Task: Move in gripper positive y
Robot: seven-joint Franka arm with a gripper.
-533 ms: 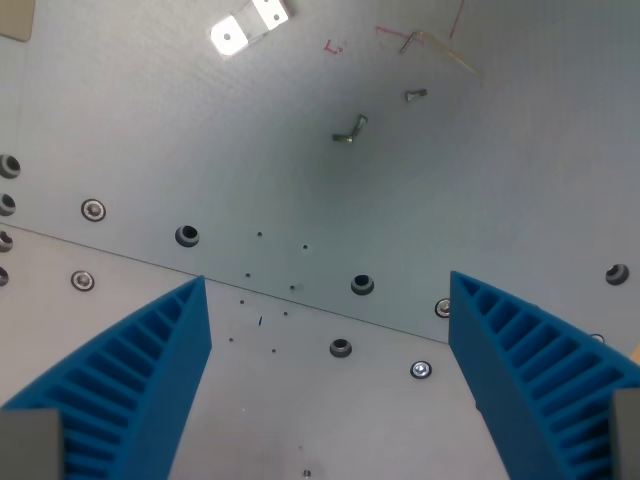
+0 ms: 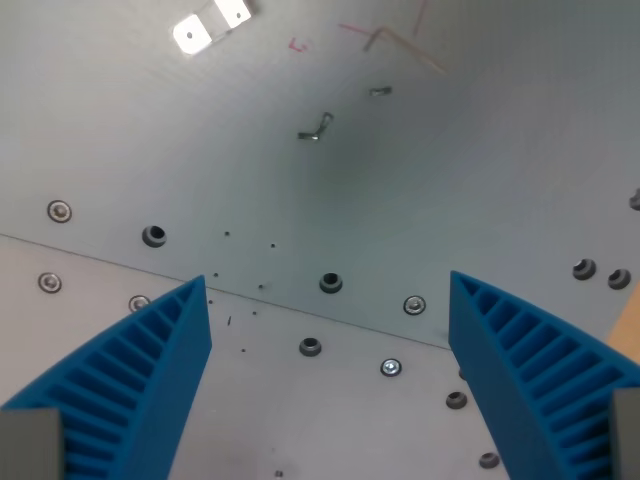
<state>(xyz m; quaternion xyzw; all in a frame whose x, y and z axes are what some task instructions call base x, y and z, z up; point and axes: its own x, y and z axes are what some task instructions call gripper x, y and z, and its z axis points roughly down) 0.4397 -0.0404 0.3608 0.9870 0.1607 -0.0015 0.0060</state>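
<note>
Wrist view: fingers [image 2: 140,380] wide apart, empty.

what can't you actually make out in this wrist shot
- Gripper: wrist view's bottom edge cuts off the blue fingers; nothing between them.
- White bracket: clipped by the top edge.
- Bent metal piece and small part: too small to identify.
- Red marks: illegible.
- Tan object: mostly past the right edge.
</note>
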